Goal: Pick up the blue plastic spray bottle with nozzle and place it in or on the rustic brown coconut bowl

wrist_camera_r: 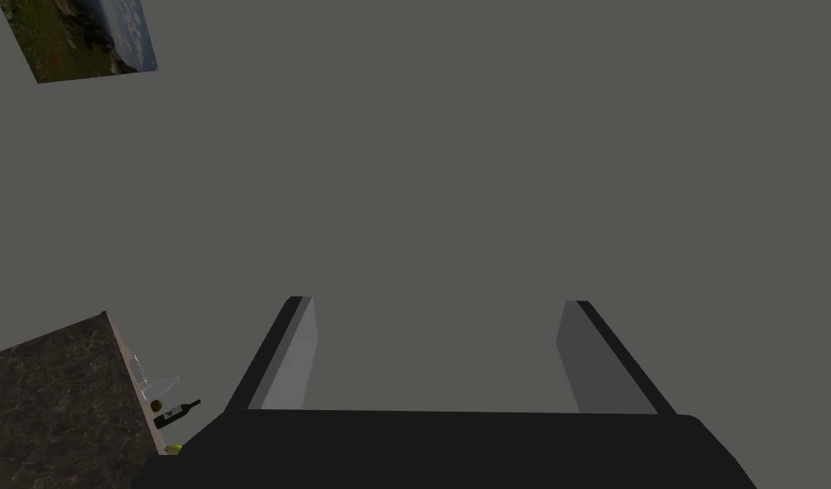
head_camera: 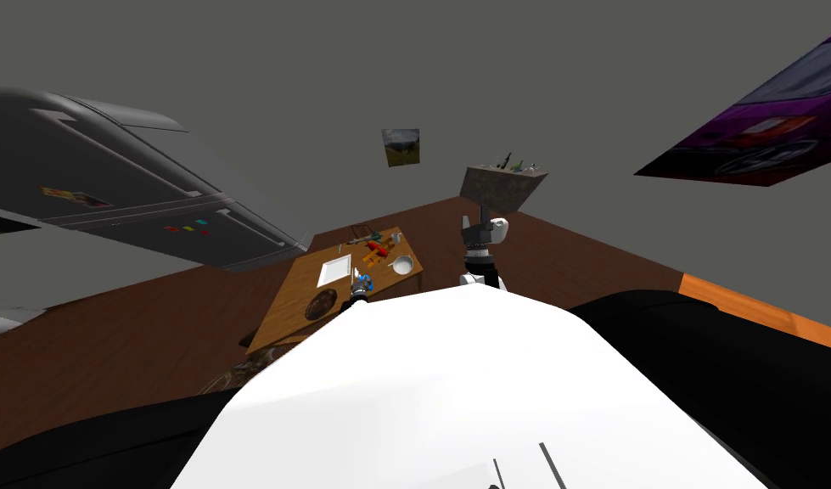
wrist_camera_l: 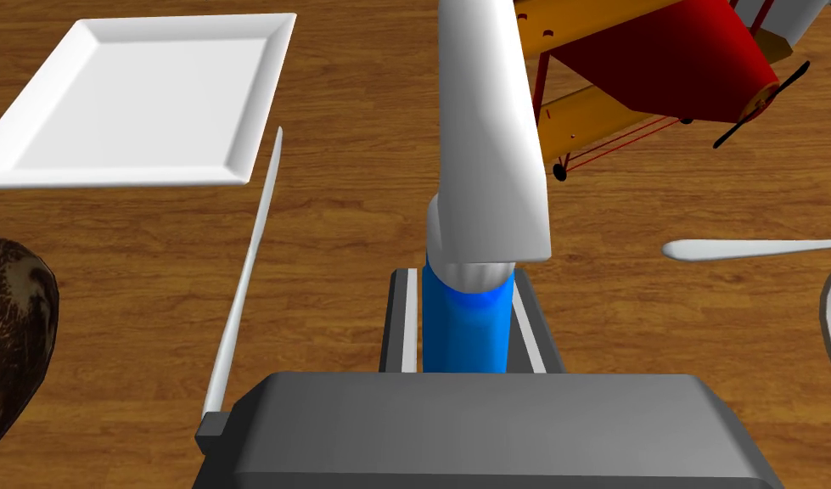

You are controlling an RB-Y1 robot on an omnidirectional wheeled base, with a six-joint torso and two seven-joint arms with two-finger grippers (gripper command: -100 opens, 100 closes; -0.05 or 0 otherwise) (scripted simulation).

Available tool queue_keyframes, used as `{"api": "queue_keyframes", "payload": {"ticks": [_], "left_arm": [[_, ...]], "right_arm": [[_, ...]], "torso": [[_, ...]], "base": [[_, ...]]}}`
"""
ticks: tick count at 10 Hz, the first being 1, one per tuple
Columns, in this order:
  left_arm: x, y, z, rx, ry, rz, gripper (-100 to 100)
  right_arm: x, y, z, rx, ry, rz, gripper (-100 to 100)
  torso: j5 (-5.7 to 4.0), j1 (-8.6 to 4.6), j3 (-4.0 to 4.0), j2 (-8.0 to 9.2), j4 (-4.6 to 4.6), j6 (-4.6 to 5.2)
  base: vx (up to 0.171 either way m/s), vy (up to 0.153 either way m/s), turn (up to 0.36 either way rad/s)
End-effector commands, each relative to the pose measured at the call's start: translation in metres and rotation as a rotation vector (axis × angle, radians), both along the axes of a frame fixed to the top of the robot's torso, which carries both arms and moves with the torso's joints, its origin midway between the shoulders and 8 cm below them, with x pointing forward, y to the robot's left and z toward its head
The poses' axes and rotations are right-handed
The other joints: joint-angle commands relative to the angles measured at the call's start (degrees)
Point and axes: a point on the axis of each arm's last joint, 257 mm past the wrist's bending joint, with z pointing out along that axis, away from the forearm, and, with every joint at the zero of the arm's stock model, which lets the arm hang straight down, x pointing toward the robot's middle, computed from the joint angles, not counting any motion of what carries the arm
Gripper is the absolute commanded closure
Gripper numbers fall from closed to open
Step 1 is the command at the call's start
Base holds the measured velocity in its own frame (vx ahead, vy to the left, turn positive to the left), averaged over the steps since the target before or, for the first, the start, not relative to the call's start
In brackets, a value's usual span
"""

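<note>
Left gripper (wrist_camera_l: 464, 276) pinches the blue spray bottle (wrist_camera_l: 464, 331) by its sides over the wooden table (wrist_camera_l: 337, 255). The bottle's long axis runs along the fingers, and its white nozzle (wrist_camera_l: 490, 127) points away toward the toy biplane (wrist_camera_l: 659, 76). The brown coconut bowl (wrist_camera_l: 14, 340) lies near a white square plate (wrist_camera_l: 142, 93). Right gripper (wrist_camera_r: 437, 303), raised against the grey wall, stands spread.

The left gripper (wrist_camera_l: 466, 284) is a mid-grey box with bevelled corners and two thin fingers (wrist_camera_l: 409, 327) — pale faces, dark outer edges. The right gripper (wrist_camera_r: 443, 356) is a near-black box with grey blade fingers (wrist_camera_r: 293, 356). The right forearm (head_camera: 477, 253) is made of white shells around a black ribbed joint.
</note>
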Motion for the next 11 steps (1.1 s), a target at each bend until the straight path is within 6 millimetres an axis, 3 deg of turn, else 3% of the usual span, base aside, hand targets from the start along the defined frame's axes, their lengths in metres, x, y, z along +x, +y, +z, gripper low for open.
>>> {"api": "queue_keyframes", "payload": {"ticks": [1,2,5,11], "left_arm": [[0.0,0.0,0.0,0.0,0.0,0.0,0],[-0.007,0.012,-0.002,0.024,0.023,-0.018,100],[-0.023,0.022,-0.011,0.022,0.066,-0.035,100],[-0.053,0.03,-0.028,-0.018,0.13,-0.031,100]], "right_arm": [[0.0,0.0,0.0,0.0,0.0,0.0,0],[0.0,0.0,0.0,0.0,0.0,0.0,0],[0.0,0.0,0.0,0.0,0.0,0.0,0],[0.0,0.0,0.0,0.0,0.0,0.0,0]], "torso": [[0.0,0.0,0.0,0.0,0.0,0.0],[-0.01,-0.03,-0.04,-0.07,-0.01,0.01],[0.18,0.01,0.14,0.49,-0.18,-0.03],[0.82,0.55,-0.24,0.43,-0.89,-0.31]], "base": [[0.0,0.0,0.0],[-0.072,-0.014,-0.175],[-0.129,0.005,-0.183],[-0.094,0.021,-0.114]]}}
